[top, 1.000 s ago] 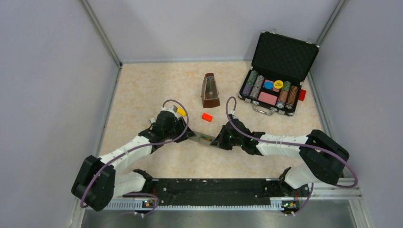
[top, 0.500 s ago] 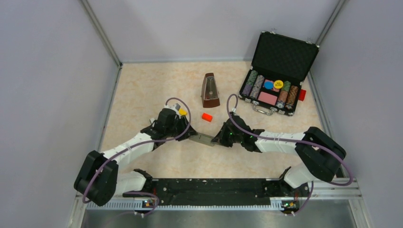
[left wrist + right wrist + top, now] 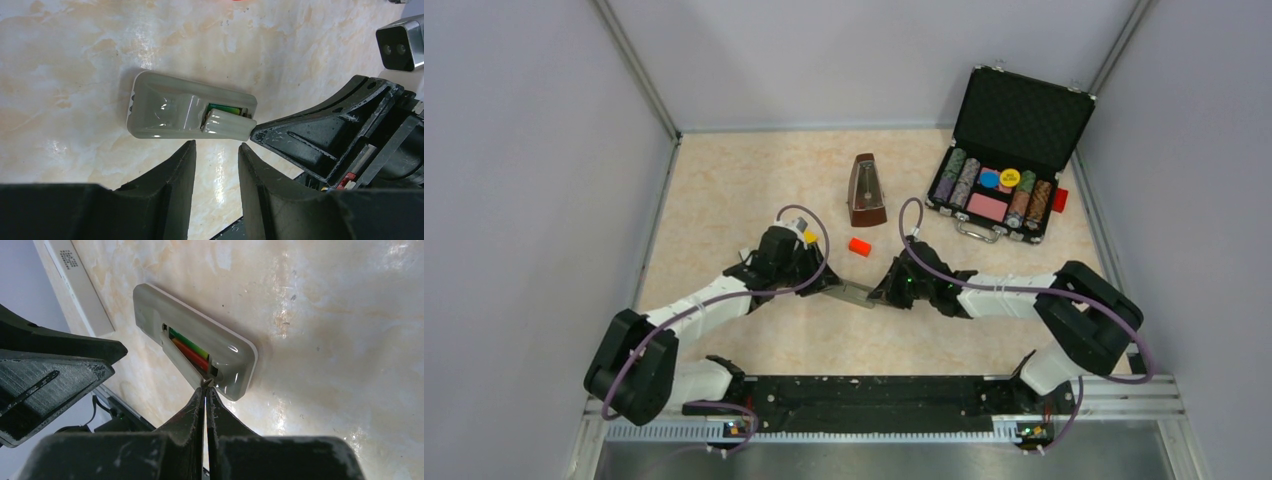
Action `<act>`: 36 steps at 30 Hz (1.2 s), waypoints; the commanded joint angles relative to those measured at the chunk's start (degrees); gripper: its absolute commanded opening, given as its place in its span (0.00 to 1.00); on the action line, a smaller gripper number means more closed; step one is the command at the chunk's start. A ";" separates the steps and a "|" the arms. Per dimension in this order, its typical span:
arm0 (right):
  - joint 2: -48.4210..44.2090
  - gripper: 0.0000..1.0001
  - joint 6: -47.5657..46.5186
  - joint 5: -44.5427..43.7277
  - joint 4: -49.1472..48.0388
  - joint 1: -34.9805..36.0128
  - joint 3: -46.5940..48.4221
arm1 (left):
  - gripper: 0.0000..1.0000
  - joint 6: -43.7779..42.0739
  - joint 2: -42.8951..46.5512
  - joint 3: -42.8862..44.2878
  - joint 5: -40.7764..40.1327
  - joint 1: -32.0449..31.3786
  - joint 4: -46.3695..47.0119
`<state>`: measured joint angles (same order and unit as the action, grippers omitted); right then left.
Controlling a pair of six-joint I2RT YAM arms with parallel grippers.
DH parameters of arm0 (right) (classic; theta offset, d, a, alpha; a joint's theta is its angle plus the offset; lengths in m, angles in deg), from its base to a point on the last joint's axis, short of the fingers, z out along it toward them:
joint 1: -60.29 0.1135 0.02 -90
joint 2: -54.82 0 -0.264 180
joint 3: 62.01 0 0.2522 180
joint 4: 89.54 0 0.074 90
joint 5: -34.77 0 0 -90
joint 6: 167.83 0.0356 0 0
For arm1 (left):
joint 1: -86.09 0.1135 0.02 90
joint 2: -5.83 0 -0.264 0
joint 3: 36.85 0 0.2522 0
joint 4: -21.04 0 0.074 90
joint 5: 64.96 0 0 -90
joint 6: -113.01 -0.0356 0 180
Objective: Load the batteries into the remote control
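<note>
Looks like both batteries are in. The green battery (image 3: 186, 341) and the red-orange battery (image 3: 193, 354) lie side by side in the recess of the remote control (image 3: 167, 110), which sits flat on the table (image 3: 75, 50) in the middle of the left wrist view.

What's left is the cover (image 3: 227, 125). It's only half seated and rides up at an angle over the slot.

The right gripper (image 3: 206, 387) has its fingers pinched tight together, with nothing between them as far as I can see. That makes it a blunt point, and its tip touches the cover's end, lower centre of its own view. My guess is it's there to shove the cover along into place.

The left gripper (image 3: 216, 147) hangs just beside the remote's long edge, fingers slightly parted and holding nothing. It's probably a stop so the remote doesn't skid. The risk I see is the cover popping off or jamming crooked.
</note>
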<state>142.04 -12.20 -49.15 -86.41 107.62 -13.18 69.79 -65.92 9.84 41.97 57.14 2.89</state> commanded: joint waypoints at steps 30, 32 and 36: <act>2.24 0.00 -1.01 4.51 10.56 -3.22 8.89 | 0.42 -3.51 -6.33 5.74 1.75 -0.14 1.55; 1.97 0.00 -0.86 4.57 10.57 -3.30 9.23 | 0.41 -3.56 -6.81 5.88 1.79 -0.17 1.74; 1.99 0.00 -1.00 4.55 13.39 -3.32 10.40 | 0.41 -3.69 -7.74 5.79 2.11 -0.23 2.17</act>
<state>145.05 -12.29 -44.58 -75.22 105.00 -5.84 67.37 -72.65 13.75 43.23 57.14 2.68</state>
